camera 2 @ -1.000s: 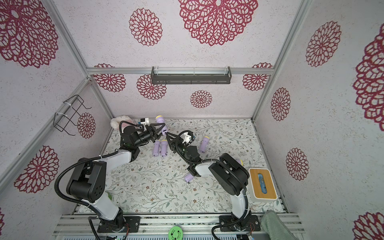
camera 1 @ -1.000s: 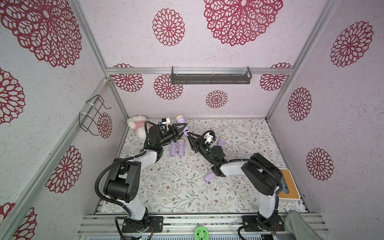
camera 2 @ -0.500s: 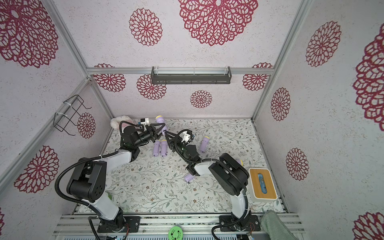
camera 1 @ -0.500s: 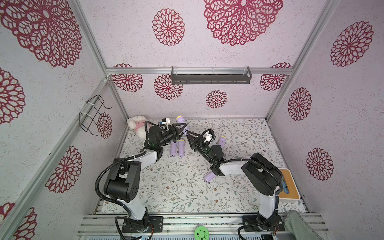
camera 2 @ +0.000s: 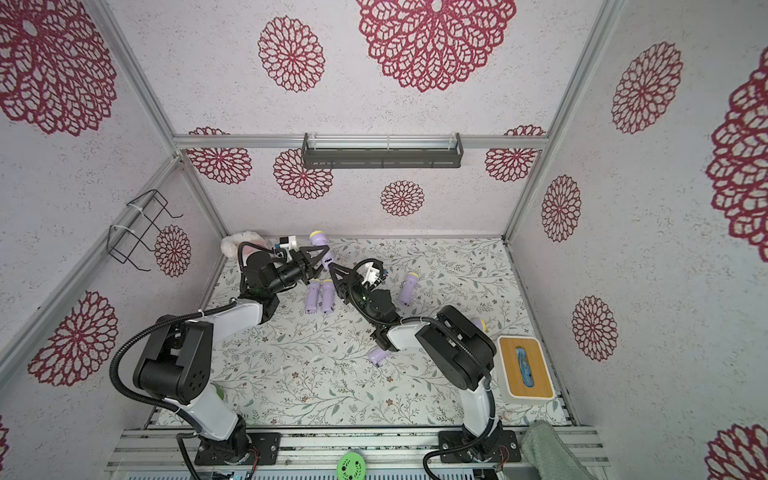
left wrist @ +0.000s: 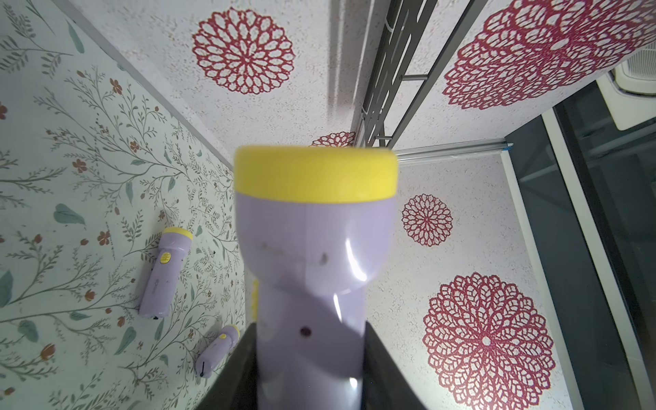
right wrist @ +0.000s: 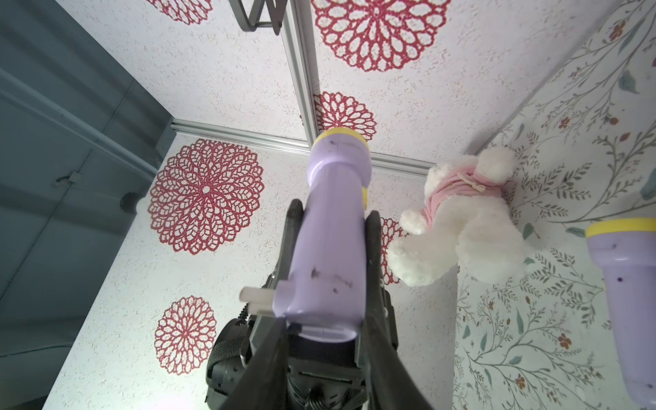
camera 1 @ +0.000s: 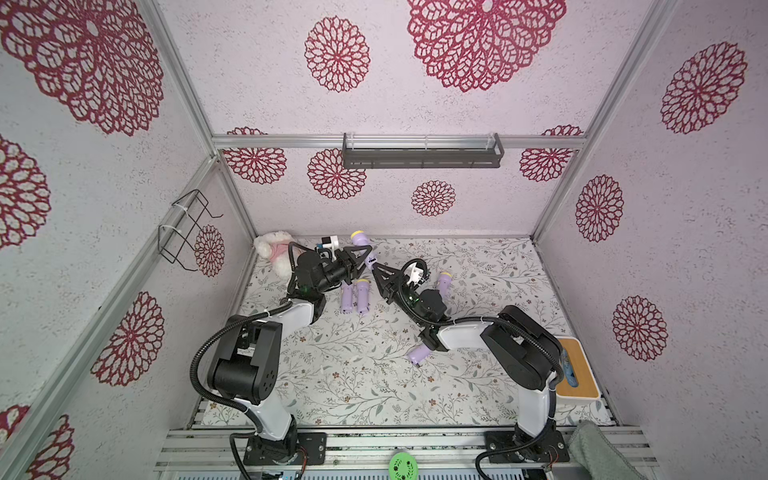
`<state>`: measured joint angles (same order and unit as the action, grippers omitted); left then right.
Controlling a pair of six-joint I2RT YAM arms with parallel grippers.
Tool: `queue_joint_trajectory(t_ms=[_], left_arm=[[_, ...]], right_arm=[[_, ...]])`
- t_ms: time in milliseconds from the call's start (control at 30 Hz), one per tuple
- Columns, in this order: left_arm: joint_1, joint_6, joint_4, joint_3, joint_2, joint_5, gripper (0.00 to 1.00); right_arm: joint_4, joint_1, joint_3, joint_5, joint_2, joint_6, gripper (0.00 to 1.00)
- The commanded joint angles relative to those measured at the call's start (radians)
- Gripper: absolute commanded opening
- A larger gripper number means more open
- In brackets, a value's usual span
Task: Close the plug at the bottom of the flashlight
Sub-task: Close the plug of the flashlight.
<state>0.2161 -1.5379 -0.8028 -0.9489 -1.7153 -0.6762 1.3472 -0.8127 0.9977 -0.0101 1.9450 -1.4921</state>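
A lilac flashlight (camera 1: 358, 239) with a yellow head is held up off the table near the back wall, head toward the wall. My left gripper (camera 1: 365, 257) is shut on its body (left wrist: 312, 248), one black finger (left wrist: 241, 365) on each side. The flashlight's base (right wrist: 323, 330) points at my right gripper (right wrist: 324, 323), whose jaws are still part open at that end. A whitish plug (right wrist: 257, 300) sticks out sideways from the base, just beyond one right fingertip (right wrist: 280, 330). In both top views the two grippers meet tip to tip, with the right gripper (camera 2: 334, 270) just under the left gripper (camera 2: 322, 257).
Two more flashlights (camera 1: 354, 297) lie side by side under the grippers, one (camera 1: 444, 284) lies to the right, another (camera 1: 417, 354) under my right arm. A plush toy (camera 1: 272, 251) sits in the back left corner. A wooden-lidded box (camera 1: 575, 370) stands at the right edge.
My right gripper has crept a little left toward the flashlight's base and its jaws have narrowed. The left gripper and the flashlight have stayed put.
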Motion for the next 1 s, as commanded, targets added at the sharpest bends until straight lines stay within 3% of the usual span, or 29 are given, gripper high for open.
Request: queue_joint_trajectory(t_ms=[0, 433, 967], left_arm=[[0.010, -0.002, -0.041, 0.007, -0.007, -0.023, 0.00], [0.017, 0.002, -0.039, 0.006, -0.006, -0.023, 0.00], [0.041, 0.013, -0.041, 0.004, -0.003, -0.025, 0.00]], right_arm=[[0.051, -0.005, 0.038, -0.026, 0.001, 0.028, 0.34], [0.052, -0.005, 0.057, -0.021, 0.008, 0.035, 0.39], [0.033, -0.005, 0.065, -0.025, 0.010, 0.042, 0.32]])
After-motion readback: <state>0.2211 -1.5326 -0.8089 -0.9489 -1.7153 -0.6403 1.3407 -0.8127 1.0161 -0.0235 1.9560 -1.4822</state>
